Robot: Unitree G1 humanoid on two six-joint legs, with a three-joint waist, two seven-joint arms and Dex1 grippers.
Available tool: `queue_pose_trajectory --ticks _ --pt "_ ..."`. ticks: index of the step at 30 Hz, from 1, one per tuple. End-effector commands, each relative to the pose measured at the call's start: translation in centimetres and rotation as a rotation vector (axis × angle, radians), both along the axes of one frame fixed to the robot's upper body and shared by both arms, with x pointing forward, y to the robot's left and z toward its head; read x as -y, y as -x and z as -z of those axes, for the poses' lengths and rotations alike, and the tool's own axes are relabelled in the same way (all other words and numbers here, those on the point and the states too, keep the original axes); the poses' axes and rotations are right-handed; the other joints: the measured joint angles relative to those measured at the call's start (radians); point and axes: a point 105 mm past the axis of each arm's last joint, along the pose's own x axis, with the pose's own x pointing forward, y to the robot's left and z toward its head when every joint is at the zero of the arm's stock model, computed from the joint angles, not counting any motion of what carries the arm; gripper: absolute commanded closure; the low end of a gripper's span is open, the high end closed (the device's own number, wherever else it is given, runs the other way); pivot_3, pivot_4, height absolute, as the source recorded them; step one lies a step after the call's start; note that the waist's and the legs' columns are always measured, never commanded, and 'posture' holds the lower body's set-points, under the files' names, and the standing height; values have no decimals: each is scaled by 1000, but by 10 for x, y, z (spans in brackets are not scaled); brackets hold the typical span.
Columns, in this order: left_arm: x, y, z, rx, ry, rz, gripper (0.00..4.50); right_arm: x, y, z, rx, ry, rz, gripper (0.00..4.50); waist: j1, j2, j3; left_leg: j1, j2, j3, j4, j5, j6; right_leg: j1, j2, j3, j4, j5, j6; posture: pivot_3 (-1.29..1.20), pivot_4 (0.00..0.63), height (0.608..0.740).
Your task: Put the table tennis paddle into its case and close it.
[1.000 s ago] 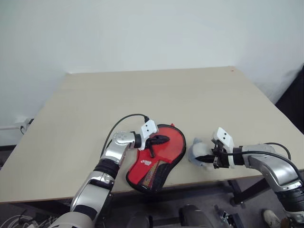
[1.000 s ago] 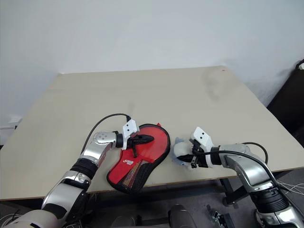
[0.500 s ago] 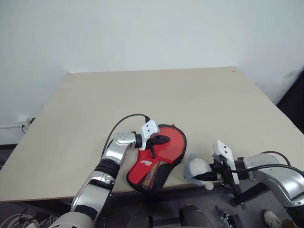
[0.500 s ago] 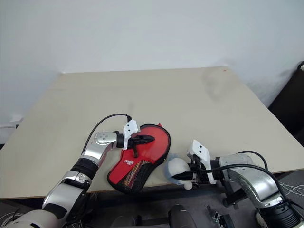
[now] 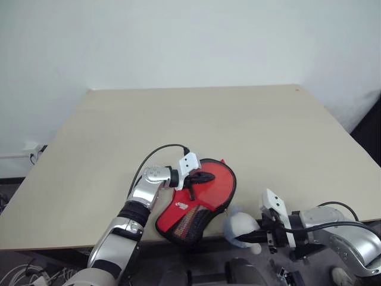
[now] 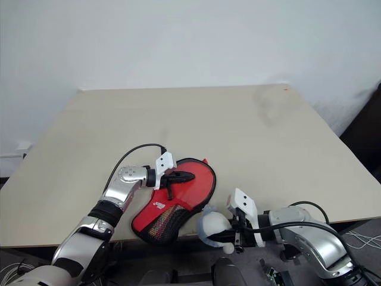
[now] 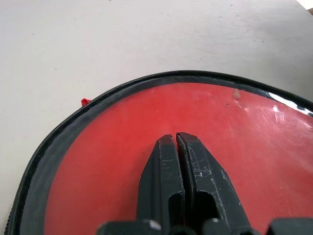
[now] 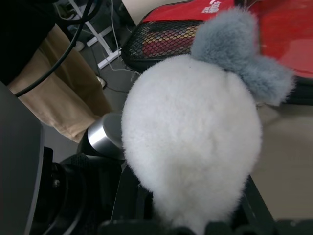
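The left hand (image 5: 202, 178), fingers pressed shut, rests on the case (image 5: 199, 202) at lower centre, while the right hand (image 5: 256, 235) grips a fluffy ball (image 5: 239, 227) just right.

Silver segmented arms with black joints, white wrist blocks, looping black cables, scuffed black fingers (image 7: 195, 171).

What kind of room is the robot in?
Probably a lab or workroom, though that is a guess: a plain beige table against a bare white wall, with cables on the floor.
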Motion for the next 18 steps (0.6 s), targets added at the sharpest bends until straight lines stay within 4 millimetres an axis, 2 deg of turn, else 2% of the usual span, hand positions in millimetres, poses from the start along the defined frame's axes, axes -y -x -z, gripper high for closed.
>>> queue_pose_trajectory --ticks 1,6,10,18 --pt "-6 8 17 -56 -57 9 4500 -18 21 -10 -51 -90 -104 3914 0 0 0 0 0 0 0 0 0 0 0 0 0 0 0 0 0 740" --pt "-6 10 18 -62 -66 17 4500 -26 29 -9 -97 -125 -118 3914 0 0 0 0 0 0 0 0 0 0 0 0 0 0 0 0 0 740" --pt "-4 9 18 -62 -69 22 4500 -32 38 -16 -122 -170 -149 3915 0 0 -1 0 0 0 0 0 0 0 0 0 0 0 0 0 0 740" --pt "-2 8 19 -62 -77 35 4500 -31 49 -28 -147 -217 -175 3915 1 0 -1 0 0 0 0 0 0 1 0 0 0 0 0 0 0 740"
